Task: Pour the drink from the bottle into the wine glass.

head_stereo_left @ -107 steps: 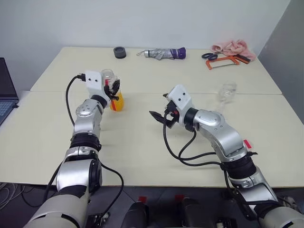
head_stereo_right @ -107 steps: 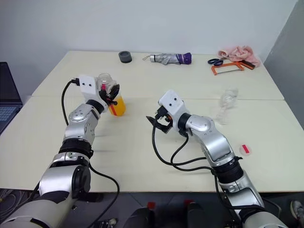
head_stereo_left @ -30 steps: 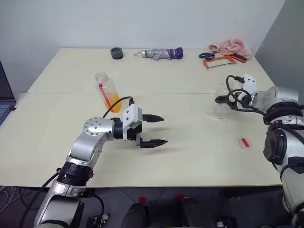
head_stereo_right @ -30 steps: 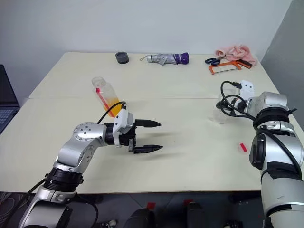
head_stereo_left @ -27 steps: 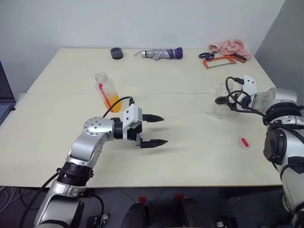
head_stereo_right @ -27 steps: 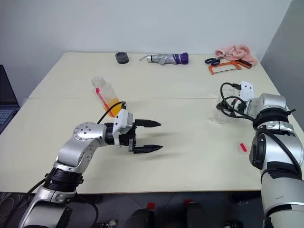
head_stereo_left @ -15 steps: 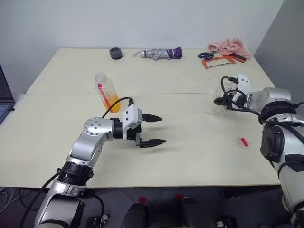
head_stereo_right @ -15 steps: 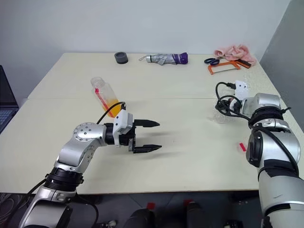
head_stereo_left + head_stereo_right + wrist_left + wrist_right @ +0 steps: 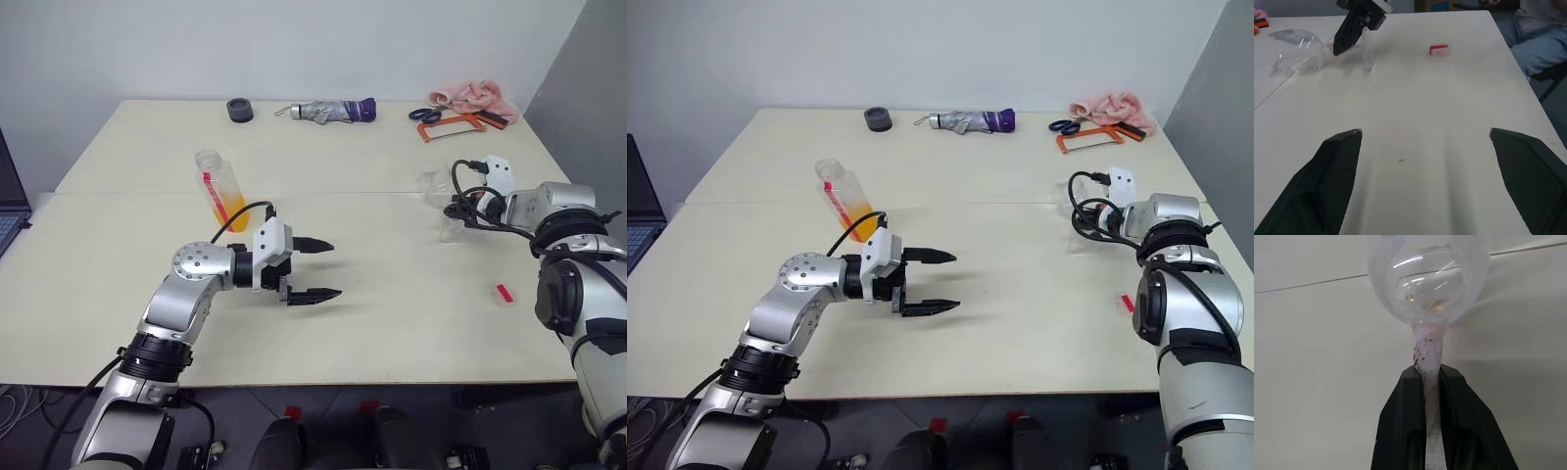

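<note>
Right gripper (image 9: pixel 1431 382) clamped on stem of wine glass (image 9: pixel 1428 279), far right of table (image 9: pixel 392 323); glass tilted, bowl toward centre. Left gripper (image 9: pixel 315 268) mid-table, jaws wide apart, empty. Bottle (image 9: pixel 220 189) uncapped, upright, drink (image 9: pixel 231 209) in lower part, behind left gripper. Step: securing glass. Next, likely: stand glass upright nearer centre, left takes bottle.

Clear plastic bottle (image 9: pixel 219 190) with orange drink (image 9: pixel 229 210) upright on cream bench (image 9: pixel 392 294). Left gripper (image 9: pixel 315 268) fingers spread wide, nearby. Right gripper (image 9: pixel 455 207) at clear stemmed wine glass (image 9: pixel 443 201), tilted.
</note>
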Robot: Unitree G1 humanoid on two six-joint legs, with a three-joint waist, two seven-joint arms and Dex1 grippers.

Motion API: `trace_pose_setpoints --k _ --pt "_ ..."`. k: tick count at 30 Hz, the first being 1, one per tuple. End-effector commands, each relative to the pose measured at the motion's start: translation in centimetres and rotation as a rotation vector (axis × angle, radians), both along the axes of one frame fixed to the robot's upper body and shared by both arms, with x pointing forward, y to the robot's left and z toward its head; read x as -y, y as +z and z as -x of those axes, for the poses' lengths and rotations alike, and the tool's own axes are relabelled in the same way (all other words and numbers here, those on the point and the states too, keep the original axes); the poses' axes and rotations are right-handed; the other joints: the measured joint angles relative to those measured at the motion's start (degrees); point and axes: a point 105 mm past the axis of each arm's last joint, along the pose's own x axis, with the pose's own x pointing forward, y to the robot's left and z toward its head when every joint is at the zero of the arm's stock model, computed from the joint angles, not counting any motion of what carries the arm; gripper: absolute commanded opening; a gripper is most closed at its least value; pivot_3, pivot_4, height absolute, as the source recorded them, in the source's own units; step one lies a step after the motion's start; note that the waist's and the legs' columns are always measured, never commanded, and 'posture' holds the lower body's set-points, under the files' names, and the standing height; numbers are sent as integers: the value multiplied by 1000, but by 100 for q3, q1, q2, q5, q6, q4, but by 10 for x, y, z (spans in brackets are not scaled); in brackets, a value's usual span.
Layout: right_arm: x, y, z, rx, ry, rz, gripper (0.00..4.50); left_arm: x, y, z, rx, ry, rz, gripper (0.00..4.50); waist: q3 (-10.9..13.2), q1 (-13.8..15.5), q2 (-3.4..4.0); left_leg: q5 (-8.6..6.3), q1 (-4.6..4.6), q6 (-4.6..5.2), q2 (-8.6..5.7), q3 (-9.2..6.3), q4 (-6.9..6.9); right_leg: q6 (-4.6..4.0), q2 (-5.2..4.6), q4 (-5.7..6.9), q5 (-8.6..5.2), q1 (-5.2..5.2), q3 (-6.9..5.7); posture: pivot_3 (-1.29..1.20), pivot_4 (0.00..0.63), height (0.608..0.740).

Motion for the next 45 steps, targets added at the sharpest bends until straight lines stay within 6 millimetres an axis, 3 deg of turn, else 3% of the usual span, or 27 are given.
trace_pose_setpoints --k 1,8,17,31,45 --pt "-13 50 -20 262 0 11 104 -8 19 -5 6 70 86 4500 0 -29 1 0 -1 0 0 -1 0 0 1 2 0 -4 2 0 150 740" --pt "-45 23 -23 377 33 114 104 -20 25 -1 -51 76 90 4500 0 -97 1 8 -8 -14 12 -17 -2 0 -1 5 0 -10 -4 0 150 740" --pt "-56 2 -10 431 27 173 104 -33 25 2 -98 55 31 4500 0 -112 2 12 -7 -21 9 -23 4 1 -5 6 0 -6 -8 0 150 740" --pt "-57 -47 59 473 69 256 104 -32 20 7 -112 25 -5 4500 -3 5 2 0 -1 0 3 -40 4 2 -2 2 -1 9 -19 0 150 740" --pt "-59 -89 110 392 119 296 104 -31 27 17 -141 -43 5 4500 -30 30 -30 -1 14 1 0 -43 3 1 5 1 -2 23 -20 0 150 740"
